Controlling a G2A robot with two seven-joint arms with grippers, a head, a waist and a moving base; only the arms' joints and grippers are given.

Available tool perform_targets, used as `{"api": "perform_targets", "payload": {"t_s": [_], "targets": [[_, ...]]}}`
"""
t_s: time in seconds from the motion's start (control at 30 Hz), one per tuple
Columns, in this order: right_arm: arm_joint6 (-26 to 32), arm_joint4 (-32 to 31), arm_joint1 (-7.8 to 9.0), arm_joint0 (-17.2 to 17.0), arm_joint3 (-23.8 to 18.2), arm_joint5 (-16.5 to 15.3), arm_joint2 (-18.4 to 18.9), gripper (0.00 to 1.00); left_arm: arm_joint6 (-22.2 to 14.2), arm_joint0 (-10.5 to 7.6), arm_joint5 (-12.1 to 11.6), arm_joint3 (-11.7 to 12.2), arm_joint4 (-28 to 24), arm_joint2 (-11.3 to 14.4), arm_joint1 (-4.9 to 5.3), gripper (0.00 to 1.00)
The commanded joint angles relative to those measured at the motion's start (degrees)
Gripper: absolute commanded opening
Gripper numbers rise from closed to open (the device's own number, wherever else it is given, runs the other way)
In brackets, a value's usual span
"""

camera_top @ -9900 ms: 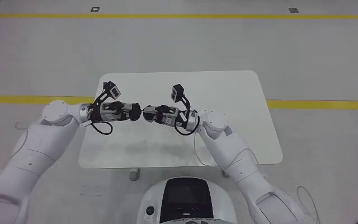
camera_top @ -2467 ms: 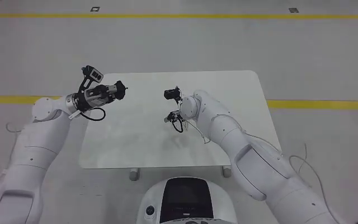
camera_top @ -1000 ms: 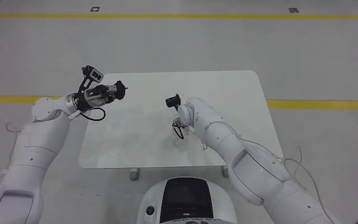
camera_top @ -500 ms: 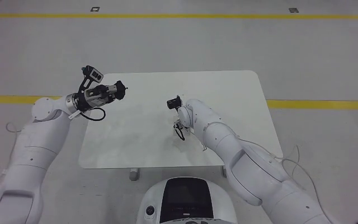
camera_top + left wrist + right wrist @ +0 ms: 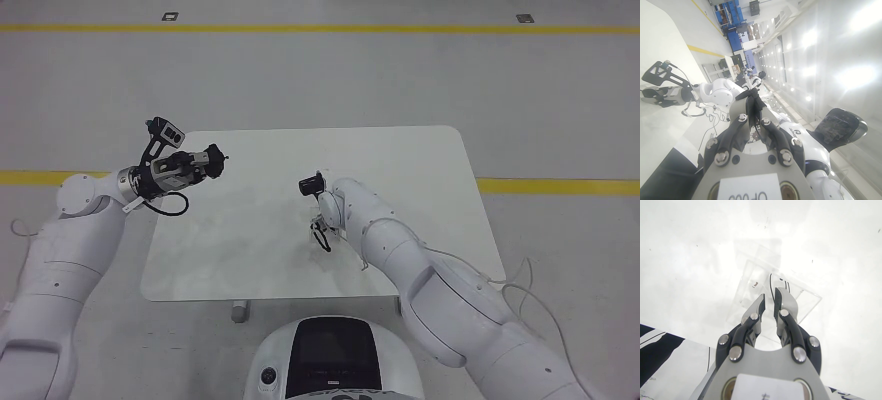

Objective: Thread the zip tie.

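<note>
- Zip tie (image 5: 770, 286): I read it as the thin black strand lying in the clear box (image 5: 806, 302); it runs just beyond the tips of the right end effector (image 5: 769, 296) and into the gap between them; a second thin black strand lies just beside it, past the far finger; I cannot tell from here whether the two join into one loop
- right end effector: spread a little, the ribbed fingers (image 5: 761, 306) apart with the strand between them and neither pad pinching it; it points down at the box, close over it
- box: clear, sitting flat on the white tabletop (image 5: 400, 160), turned at an angle to the end effector; a small reddish speck lies inside it, off to one side of the strand
- right arm (image 5: 350, 205): in my top view it bends over the middle of the tabletop, wrist pointing down
- left end effector (image 5: 752, 96): pressed together; the fingers (image 5: 738, 108) meet at the tips, where a black wad sits; I cannot tell whether that is a covering or something pinched
- left end effector in the top view (image 5: 218, 158): held up above the far left corner of the tabletop, well apart from the right arm and the box
</note>
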Motion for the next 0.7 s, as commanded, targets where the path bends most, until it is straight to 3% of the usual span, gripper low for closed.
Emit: {"api": "perform_targets", "payload": {"t_s": [0.0, 0.67], "targets": [[-0.29, -0.19, -0.14, -0.05, 0.26, 0.06, -0.03, 0.13, 0.00, 0.00, 0.00, 0.00, 0.00, 0.00, 0.00, 0.00], [0.30, -0.27, -0.98, 0.34, 2.32, -1.18, 0.60, 0.15, 0.00, 0.00, 0.00, 0.00, 0.00, 0.00, 0.00, 0.00]]}}
